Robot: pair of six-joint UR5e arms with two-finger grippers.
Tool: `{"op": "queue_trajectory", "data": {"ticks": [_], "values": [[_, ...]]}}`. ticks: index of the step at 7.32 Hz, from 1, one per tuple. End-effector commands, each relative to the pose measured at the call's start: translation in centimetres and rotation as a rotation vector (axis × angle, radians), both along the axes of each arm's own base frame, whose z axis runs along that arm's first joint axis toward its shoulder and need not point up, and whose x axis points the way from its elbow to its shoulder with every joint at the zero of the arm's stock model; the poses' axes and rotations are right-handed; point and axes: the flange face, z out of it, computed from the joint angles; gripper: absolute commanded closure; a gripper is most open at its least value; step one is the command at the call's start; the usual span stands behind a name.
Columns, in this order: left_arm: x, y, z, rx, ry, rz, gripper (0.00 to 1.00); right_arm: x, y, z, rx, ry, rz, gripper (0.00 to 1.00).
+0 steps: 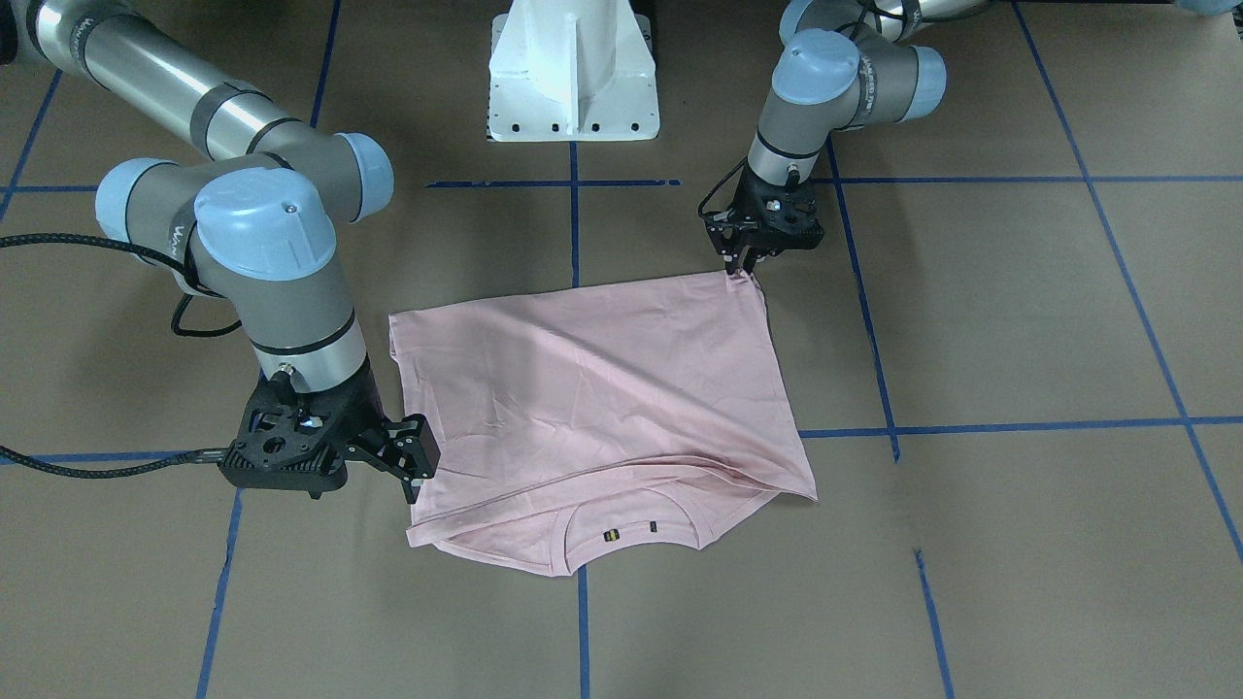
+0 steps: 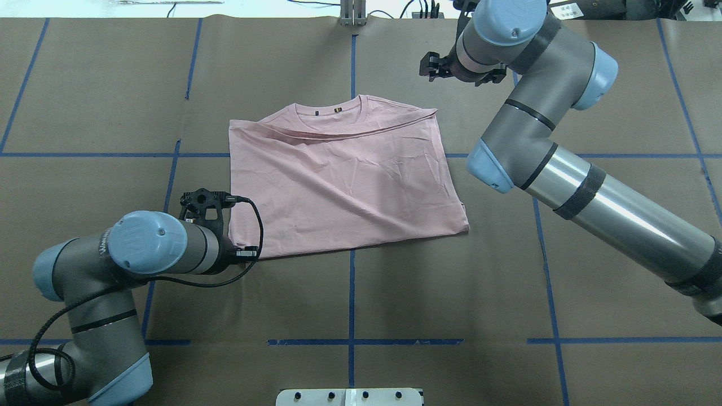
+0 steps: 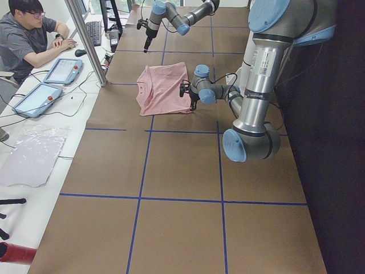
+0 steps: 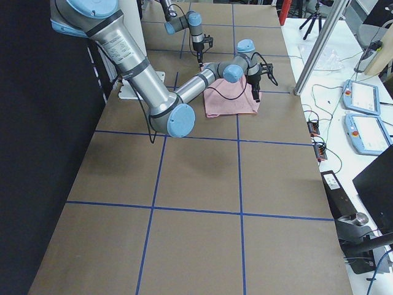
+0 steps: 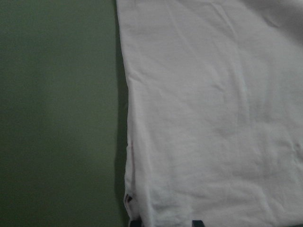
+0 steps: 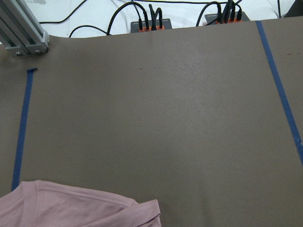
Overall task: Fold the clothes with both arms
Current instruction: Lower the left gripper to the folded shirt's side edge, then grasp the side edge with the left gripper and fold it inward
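Note:
The pale pink T-shirt [image 1: 602, 388] lies folded on the brown table, plain side up, collar toward the far edge [image 2: 338, 180]; no print shows. My left gripper [image 1: 743, 264] is down at the shirt's corner nearest the robot, on its left side, and is closing on that corner. In the left wrist view, its fingertips [image 5: 196, 222] sit at the bottom edge with pink cloth [image 5: 213, 118] between them. My right gripper [image 1: 413, 466] is open and empty, beside the shirt's collar-side edge. The right wrist view shows only the shirt's collar end [image 6: 71, 208] from above.
The white pedestal [image 1: 573, 73] stands at the robot's side of the table. Blue tape lines [image 2: 351, 293] cross the brown surface. Cables and plugs [image 6: 151, 21] and an aluminium post [image 6: 23, 33] line the far edge. An operator [image 3: 28, 34] sits past it.

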Motion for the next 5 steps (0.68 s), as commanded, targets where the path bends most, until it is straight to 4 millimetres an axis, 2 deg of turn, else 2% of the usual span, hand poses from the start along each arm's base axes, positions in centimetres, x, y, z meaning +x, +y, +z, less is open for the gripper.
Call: {"op": "queue_trajectory", "data": {"ticks": [1,2,4,5], "values": [[-0.9,-0.6,0.6,0.019,-0.013,0.004,1.00,0.0,0.0,0.0,0.000,-0.001,0.000,0.00],[-2.8,-2.1,1.5,0.080,-0.044,0.025,1.00,0.0,0.0,0.0,-0.001,-0.001,0.001,0.00],[-7.0,-7.2,2.9,0.206,-0.112,0.040,1.00,0.0,0.0,0.0,-0.005,-0.004,0.006,0.00],[-9.8,-11.1,4.8,0.250,-0.176,0.032,1.00,0.0,0.0,-0.1,-0.005,-0.005,0.007,0.00]]}}
